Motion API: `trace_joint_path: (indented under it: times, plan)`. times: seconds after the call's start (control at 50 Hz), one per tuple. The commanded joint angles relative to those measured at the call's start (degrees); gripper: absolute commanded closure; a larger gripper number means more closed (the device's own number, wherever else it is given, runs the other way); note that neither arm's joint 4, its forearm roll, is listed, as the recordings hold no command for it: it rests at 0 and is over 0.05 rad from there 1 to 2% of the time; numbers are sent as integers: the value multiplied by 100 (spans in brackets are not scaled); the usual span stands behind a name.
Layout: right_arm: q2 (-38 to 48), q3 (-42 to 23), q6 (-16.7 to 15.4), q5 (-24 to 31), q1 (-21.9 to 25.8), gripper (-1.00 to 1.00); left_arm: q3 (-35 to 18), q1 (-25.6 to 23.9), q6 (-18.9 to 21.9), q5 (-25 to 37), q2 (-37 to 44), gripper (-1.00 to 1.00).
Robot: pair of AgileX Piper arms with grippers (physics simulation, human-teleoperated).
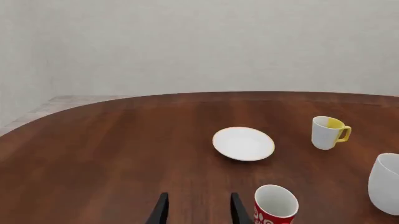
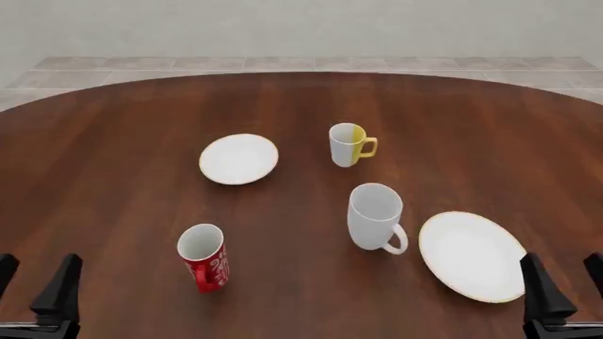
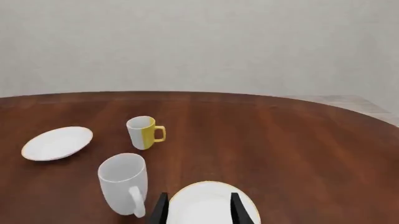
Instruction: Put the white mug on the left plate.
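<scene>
Fingers of our left gripper (image 2: 36, 282) stand apart and empty at the table's (image 2: 113, 141) near left edge. The left plate (image 2: 239, 158) lies left of centre, the white mug (image 2: 375, 216) upright right of centre. Our right gripper (image 2: 565, 279), near right edge, gapes empty too.

On the dark reddish-brown wooden table (image 2: 113, 183), the white mug (image 2: 375, 216) is plain white, another mug (image 2: 349, 144) white and yellow, a third (image 2: 203, 256) red with white patterning, both plates (image 2: 239, 158) (image 2: 471, 255) white, the right one gold-rimmed.
</scene>
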Motion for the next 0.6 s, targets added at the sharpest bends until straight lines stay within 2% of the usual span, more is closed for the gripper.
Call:
trace_joint_path:
  times: [0.02, 0.48, 0.6]
  plan:
    - [141, -26, 10, -87, 31, -100, 0, 0, 0, 0, 0, -100]
    - [292, -10, -96, -176, 117, -100, 0, 0, 0, 0, 0, -100]
    - [315, -329, -111, 59, 114, -100, 0, 0, 0, 0, 0, -100]
